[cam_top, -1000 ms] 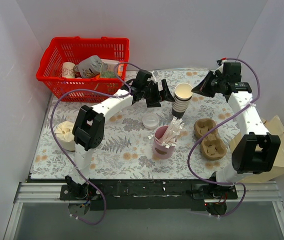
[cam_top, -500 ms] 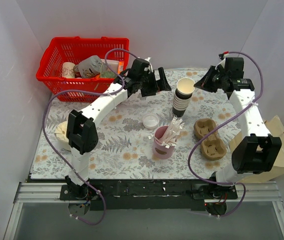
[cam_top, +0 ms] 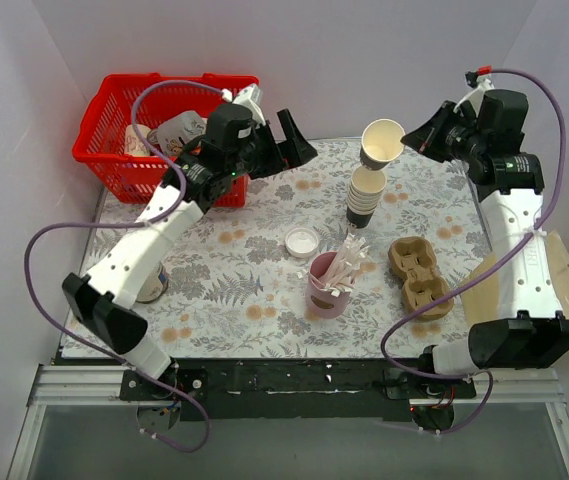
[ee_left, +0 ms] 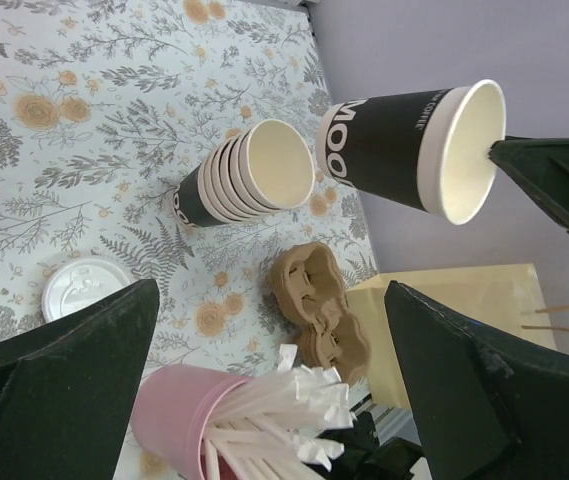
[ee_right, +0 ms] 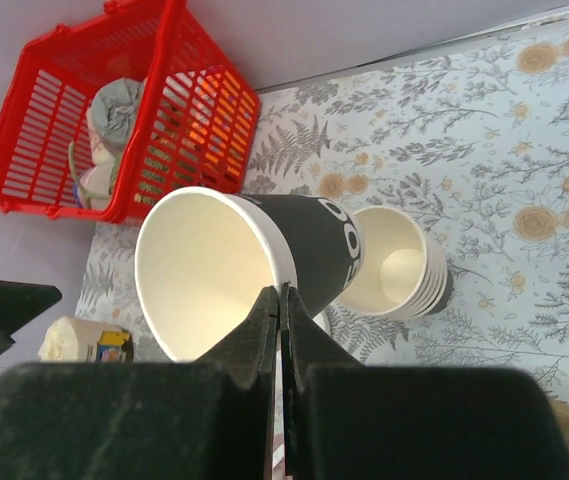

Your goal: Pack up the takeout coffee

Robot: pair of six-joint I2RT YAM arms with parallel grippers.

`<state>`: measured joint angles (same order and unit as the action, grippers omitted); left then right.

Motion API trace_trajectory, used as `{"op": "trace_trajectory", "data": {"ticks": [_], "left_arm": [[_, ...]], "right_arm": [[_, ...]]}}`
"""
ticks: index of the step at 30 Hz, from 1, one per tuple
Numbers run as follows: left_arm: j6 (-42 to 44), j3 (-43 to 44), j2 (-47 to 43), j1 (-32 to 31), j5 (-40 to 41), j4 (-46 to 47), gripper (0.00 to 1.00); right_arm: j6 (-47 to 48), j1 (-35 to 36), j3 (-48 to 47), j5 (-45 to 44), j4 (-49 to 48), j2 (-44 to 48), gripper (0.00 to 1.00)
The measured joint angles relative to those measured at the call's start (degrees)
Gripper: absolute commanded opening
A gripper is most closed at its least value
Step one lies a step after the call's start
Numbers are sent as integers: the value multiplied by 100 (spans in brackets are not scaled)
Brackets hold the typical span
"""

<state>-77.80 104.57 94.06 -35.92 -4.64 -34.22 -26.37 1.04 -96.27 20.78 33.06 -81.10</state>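
Observation:
My right gripper [cam_top: 405, 142] [ee_right: 284, 291] is shut on the rim of a single dark paper cup [cam_top: 381, 140] [ee_left: 404, 150] [ee_right: 254, 255]. The cup has no lid and hangs tilted in the air just above the stack of paper cups [cam_top: 366, 195] [ee_left: 244, 180] [ee_right: 394, 265]. A round white lid [cam_top: 301, 241] [ee_left: 79, 287] lies flat on the flowered table. My left gripper [cam_top: 286, 150] [ee_left: 271, 290] is open and holds nothing, raised next to the red basket. No lidded takeout coffee shows in any view.
A pink cup of white sticks [cam_top: 329, 285] [ee_left: 194, 420] stands mid-table. A brown cardboard cup carrier [cam_top: 419, 275] [ee_left: 319, 310] lies to its right, beside a paper bag [cam_top: 554, 290] [ee_left: 444, 310]. The red basket [cam_top: 114, 150] [ee_right: 84, 120] with items sits at the back left.
My right gripper has lifted the top cup clear of the stack and up to the right. The left arm has risen and drawn back from the stack toward the basket, still open.

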Motion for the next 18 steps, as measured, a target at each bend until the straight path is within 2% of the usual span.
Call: {"op": "trace_trajectory", "data": {"ticks": [4,12,15,18], "left_arm": [[-66,-629,-920,0,256,-9,98],[-634,-2597,-3062,0,970,-525,98],[-911,-2959,-3620,0,1226,-1029,98],[-1167,-3097,-3960,0,1532,-1543,98]], "right_arm": [[144,568,-87,-188,212,225,1],[431,3193,260,-584,284,713,1],[490,4113,496,-935,282,570,1],[575,4795,520,-1259,234,46,1]]}}
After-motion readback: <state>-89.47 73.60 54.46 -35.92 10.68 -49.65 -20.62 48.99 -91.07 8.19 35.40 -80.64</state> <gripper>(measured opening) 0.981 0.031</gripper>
